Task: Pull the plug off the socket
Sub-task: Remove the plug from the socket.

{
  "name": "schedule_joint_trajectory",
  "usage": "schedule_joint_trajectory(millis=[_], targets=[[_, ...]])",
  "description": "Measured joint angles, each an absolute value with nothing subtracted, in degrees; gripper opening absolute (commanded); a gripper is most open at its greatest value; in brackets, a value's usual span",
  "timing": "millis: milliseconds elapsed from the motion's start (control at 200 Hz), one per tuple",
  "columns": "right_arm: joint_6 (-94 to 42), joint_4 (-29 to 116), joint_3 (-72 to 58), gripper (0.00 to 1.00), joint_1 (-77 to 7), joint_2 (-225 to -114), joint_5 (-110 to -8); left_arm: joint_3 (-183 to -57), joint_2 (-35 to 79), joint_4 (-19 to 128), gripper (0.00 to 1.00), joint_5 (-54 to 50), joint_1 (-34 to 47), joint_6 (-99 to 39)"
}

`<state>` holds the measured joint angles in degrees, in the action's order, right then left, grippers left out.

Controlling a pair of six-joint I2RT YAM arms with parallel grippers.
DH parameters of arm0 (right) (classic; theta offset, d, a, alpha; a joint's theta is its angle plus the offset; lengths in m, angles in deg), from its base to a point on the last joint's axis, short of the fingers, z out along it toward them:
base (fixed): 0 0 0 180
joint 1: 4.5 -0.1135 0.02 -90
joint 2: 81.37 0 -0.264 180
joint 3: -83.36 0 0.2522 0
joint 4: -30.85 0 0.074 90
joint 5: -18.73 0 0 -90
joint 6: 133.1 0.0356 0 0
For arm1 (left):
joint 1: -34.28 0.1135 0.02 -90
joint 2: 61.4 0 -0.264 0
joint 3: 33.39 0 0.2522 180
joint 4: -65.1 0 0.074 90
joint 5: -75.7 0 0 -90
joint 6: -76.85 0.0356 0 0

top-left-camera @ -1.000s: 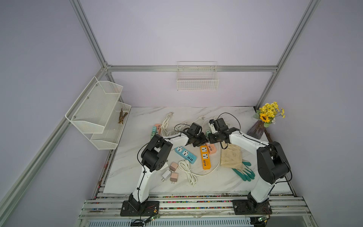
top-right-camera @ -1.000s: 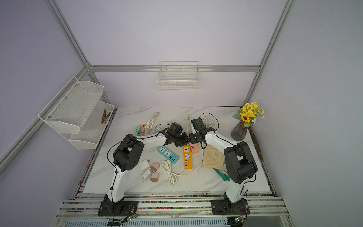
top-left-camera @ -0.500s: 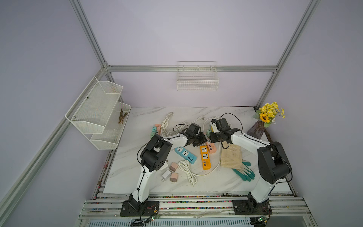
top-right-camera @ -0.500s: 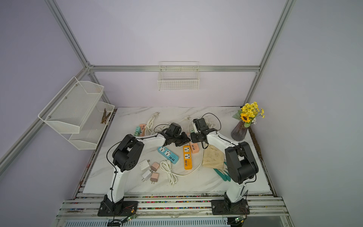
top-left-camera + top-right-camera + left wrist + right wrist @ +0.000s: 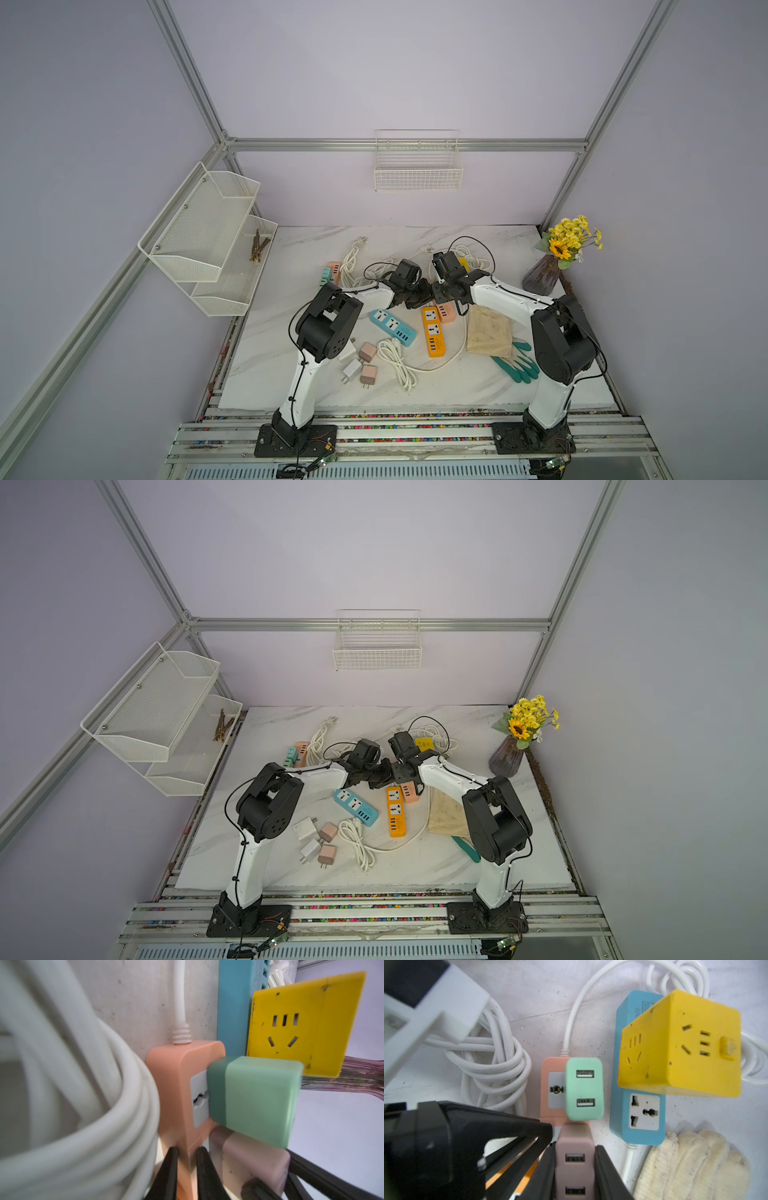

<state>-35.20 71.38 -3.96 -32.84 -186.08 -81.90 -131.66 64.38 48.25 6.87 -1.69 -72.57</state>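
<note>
Grip's set: left pincer [image 5: 187, 1152] pinches peach power strip [image 5: 172, 1088], right pincer [image 5: 574, 1147] pinches pink USB charger [image 5: 574, 1174]; straight pull next, I reckon.

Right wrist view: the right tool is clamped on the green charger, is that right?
No. The right tool is clamped on the pink charger. The green charger sits ungripped just beyond it on the peach power strip. The right wrist view shows it.

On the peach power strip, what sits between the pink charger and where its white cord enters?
The green charger, plugged into the peach power strip beside the pink charger; both wrist views show it.
</note>
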Motion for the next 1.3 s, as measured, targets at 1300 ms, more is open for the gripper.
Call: schedule_joint_trajectory(millis=[1300], targets=[[-33.08, 68.8, 6.53, 0.21, -28.27, -176.44, -74.91, -135.53, 67.24, 46.35, 0.23, 11.11, -2.72, -69.57]])
